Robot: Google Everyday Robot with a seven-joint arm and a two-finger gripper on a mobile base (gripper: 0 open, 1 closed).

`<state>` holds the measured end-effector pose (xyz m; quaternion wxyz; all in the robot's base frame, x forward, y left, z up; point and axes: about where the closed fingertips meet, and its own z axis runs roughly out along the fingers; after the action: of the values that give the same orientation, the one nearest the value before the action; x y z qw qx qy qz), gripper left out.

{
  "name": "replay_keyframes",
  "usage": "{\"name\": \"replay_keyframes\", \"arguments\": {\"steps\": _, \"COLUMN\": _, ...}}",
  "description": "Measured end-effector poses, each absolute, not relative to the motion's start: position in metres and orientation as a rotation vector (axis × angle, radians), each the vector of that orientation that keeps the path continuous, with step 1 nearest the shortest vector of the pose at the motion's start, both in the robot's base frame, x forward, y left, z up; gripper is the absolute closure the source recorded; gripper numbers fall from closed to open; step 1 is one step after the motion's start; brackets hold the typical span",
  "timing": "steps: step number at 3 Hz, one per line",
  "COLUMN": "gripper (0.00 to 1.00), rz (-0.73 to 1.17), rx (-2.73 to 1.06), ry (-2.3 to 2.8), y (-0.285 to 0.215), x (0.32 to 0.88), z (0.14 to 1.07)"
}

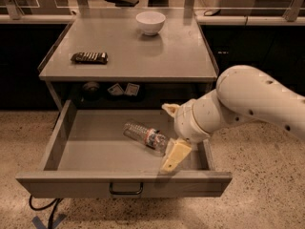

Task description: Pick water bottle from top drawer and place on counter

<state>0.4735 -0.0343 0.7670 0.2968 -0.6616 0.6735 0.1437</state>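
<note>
While the drawer (71,185) stands pulled open in front, the end effector (172,132) sits inside at its right, fingers spread wide and holding nothing. The bottle (145,136) lies on its side on the drawer floor, its right end just beside the lower finger, roughly between the two. It looks light, thin-walled, slippery and apt to roll, so gripping across the ribbed body near the label seems safest. Farther back is the worktop (143,56).
</note>
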Motion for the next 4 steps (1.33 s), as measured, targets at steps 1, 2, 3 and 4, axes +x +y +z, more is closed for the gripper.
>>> {"name": "replay_keyframes", "arguments": {"steps": 1, "gripper": 0.0, "rz": 0.375, "rx": -1.603, "ry": 1.8, "y": -0.038, "x": 0.5, "z": 0.772}}
{"name": "replay_keyframes", "arguments": {"steps": 2, "gripper": 0.0, "rz": 0.406, "rx": -1.431, "ry": 1.805, "y": -0.038, "x": 0.521, "z": 0.748}}
{"name": "replay_keyframes", "arguments": {"steps": 3, "gripper": 0.0, "rz": 0.414, "rx": -1.292, "ry": 1.84, "y": -0.03, "x": 0.538, "z": 0.715}}
{"name": "replay_keyframes", "arguments": {"steps": 4, "gripper": 0.0, "rz": 0.37, "rx": -1.255, "ry": 1.829, "y": -0.034, "x": 0.55, "z": 0.72}}
